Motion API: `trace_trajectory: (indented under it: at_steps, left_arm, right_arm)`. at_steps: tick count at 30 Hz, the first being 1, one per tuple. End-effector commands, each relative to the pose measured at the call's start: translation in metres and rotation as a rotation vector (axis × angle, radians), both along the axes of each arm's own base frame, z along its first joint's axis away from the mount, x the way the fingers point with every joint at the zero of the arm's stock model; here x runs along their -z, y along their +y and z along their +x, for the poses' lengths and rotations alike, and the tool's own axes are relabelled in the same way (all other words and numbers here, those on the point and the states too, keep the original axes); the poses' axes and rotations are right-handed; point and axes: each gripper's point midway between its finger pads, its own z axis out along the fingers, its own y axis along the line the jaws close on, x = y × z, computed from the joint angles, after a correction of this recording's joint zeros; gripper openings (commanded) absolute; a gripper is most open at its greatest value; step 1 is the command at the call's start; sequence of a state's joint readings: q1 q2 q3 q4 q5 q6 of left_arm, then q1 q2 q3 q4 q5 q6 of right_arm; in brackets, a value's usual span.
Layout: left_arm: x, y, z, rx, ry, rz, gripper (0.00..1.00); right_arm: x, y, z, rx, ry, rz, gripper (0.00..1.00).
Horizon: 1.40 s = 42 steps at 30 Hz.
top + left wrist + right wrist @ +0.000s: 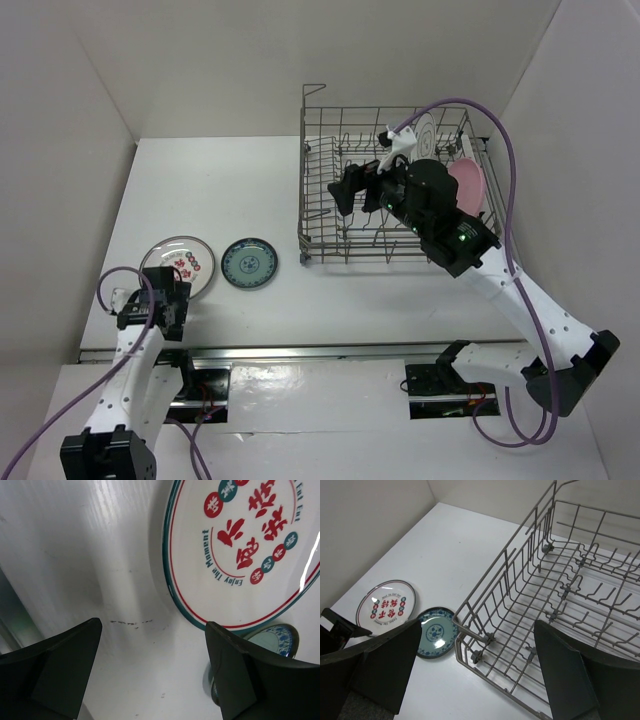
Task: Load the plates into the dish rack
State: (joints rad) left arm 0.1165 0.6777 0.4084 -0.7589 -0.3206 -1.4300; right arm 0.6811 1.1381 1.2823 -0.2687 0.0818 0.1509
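The grey wire dish rack (303,200) stands at the back right of the table. Two plates stand upright in it: a pink one (468,185) at its right side and a white one with a dark rim (424,135) at the back. A white plate with a red pattern (178,268) (240,545) (385,607) and a smaller teal plate (250,263) (275,640) (436,631) lie flat on the table to the left. My left gripper (165,292) (154,625) is open over bare table just short of the red-patterned plate's near rim. My right gripper (350,185) (477,625) hangs open and empty over the dish rack (560,595).
White walls close in the table on the left, back and right. A metal rail (300,352) runs along the table's near edge by the arm bases. A purple cable (505,170) loops over the rack's right side.
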Motion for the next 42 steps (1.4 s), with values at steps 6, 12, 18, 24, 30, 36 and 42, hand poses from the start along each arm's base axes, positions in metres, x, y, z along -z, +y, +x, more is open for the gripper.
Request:
trace_trajectory:
  at_steps: [6,12,18,24,30,36,42]
  left_arm:
    - [-0.004,0.014,0.029,-0.073,-0.115,0.033,0.98]
    - [0.014,0.017,0.030,-0.090,-0.104,0.024,0.98]
    - [0.030,0.018,0.036,-0.098,-0.105,0.007,0.96]
    - [0.036,0.015,0.039,-0.089,-0.077,-0.013,0.91]
    - [0.037,0.016,0.040,-0.094,-0.079,-0.021,0.84]
    - [0.039,0.014,0.043,-0.090,-0.078,-0.029,0.73]
    - [0.042,0.013,0.042,-0.081,-0.066,-0.042,0.61]
  right_arm:
    - [-0.029,0.006,-0.011,-0.058,-0.094,0.061,1.00]
    - [-0.026,0.014,-0.009,-0.087,-0.092,0.062,1.00]
    - [-0.013,0.021,-0.006,-0.107,-0.069,0.046,1.00]
    - [-0.011,0.021,-0.005,-0.107,-0.070,0.047,1.00]
    - [-0.015,0.020,-0.007,-0.107,-0.077,0.053,1.00]
    - [-0.016,0.019,-0.009,-0.107,-0.085,0.058,1.00]
    - [-0.021,0.015,-0.011,-0.097,-0.094,0.076,1.00]
